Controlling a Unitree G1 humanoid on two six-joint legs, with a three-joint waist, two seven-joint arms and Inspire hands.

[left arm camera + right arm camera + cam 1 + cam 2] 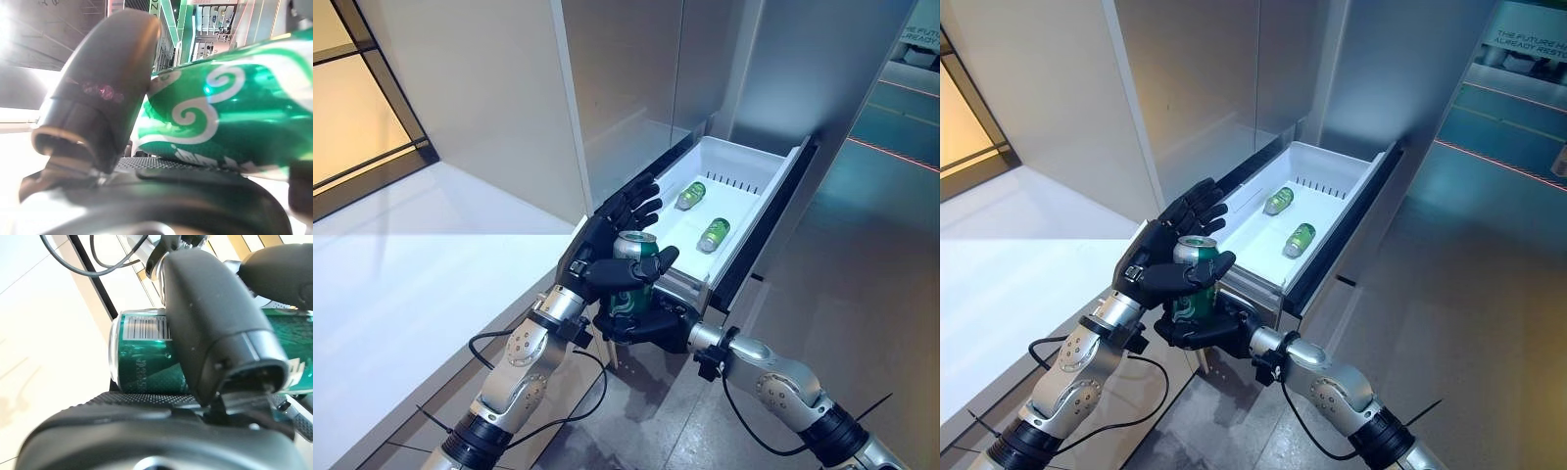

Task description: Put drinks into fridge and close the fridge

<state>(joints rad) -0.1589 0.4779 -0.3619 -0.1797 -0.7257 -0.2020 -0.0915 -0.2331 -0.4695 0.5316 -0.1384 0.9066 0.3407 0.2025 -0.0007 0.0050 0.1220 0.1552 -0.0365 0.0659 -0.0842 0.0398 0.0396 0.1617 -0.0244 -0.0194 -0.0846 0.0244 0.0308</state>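
A green can point(630, 296) stands upright between both hands, just in front of the open white fridge drawer point(740, 163). My right hand point(651, 328) is curled round the can's lower part from below; its wrist view shows the can point(142, 357) behind the thumb point(215, 328). My left hand point(597, 245) is at the can's upper part, fingers straight and spread toward the drawer, thumb lying across the can's front. The can point(234, 117) rests against that palm beside the thumb point(105, 88). Two more green cans point(690, 195) point(714, 234) lie on their sides in the drawer.
The drawer sticks out from the tall steel fridge front point(626, 88). A pale wall and white counter point(411, 255) run along the left. Grey floor point(842, 274) lies to the right of the drawer.
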